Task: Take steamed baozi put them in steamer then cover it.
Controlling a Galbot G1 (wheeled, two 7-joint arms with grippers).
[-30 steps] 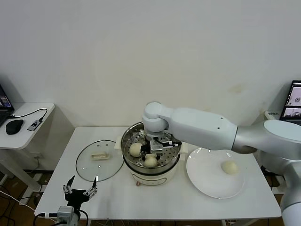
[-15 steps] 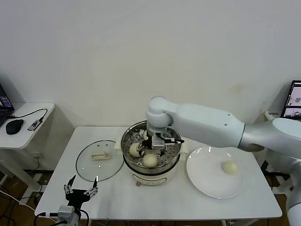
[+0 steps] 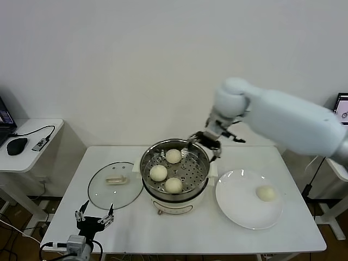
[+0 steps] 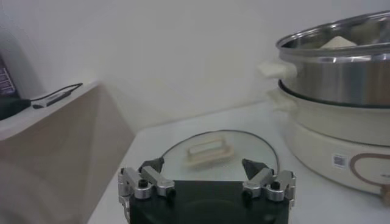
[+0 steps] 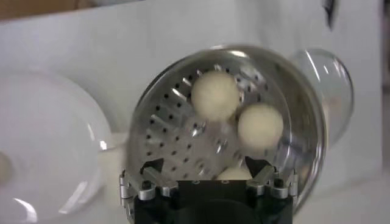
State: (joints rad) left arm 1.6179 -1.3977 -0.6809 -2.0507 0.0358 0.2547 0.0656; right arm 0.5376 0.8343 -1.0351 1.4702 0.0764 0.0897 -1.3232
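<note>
Three buns in the steamer, one on the plate, lid off to the side.

The steamer [image 3: 174, 175] stands mid-table with three steamed baozi on its perforated floor: one at 12 o'clock [image 3: 173, 156], one at 9 o'clock [image 3: 158, 173], one at 6 o'clock [image 3: 173, 185]. A fourth baozi [image 3: 265, 193] lies on the white plate [image 3: 239, 209] at the steamer's 3 o'clock. The cover [image 3: 103, 190] lies flat on the table [image 3: 190, 231] at the steamer's 9 o'clock, handle up. The right gripper [image 3: 206, 142] hangs above the steamer's rim at about 2 o'clock, fingers spread and empty. The left gripper [image 3: 93, 219] sits parked at the table's near edge, at the cover's 6 o'clock, fingers apart.
</note>
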